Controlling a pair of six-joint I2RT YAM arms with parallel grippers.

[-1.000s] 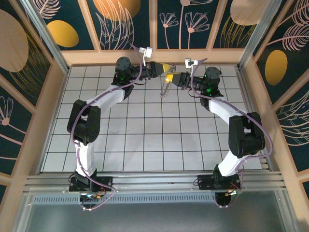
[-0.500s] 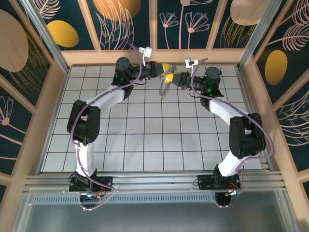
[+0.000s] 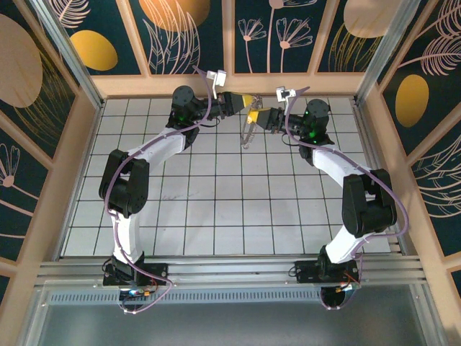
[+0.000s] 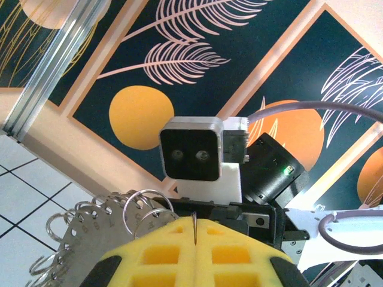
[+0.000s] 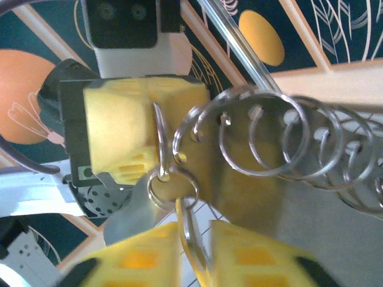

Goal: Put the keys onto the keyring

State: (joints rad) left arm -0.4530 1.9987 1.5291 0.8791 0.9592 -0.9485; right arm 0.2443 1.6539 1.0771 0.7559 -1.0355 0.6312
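White grid-tiled table (image 3: 216, 216) is noted, with two yellow-padded grippers met above its far middle. One keyring (image 3: 248, 134), a flat grey plate edged with steel wire loops, is hung from the tightly clamped left gripper (image 3: 248, 101). One small split ring (image 5: 172, 186) is seen touching one thin metal key (image 5: 192, 236), which sits between the slightly parted right gripper (image 3: 256, 114) pads; whether it is gripped cannot be told.

Overhead view down on table (image 3: 216, 209), wrist views close, facing each other
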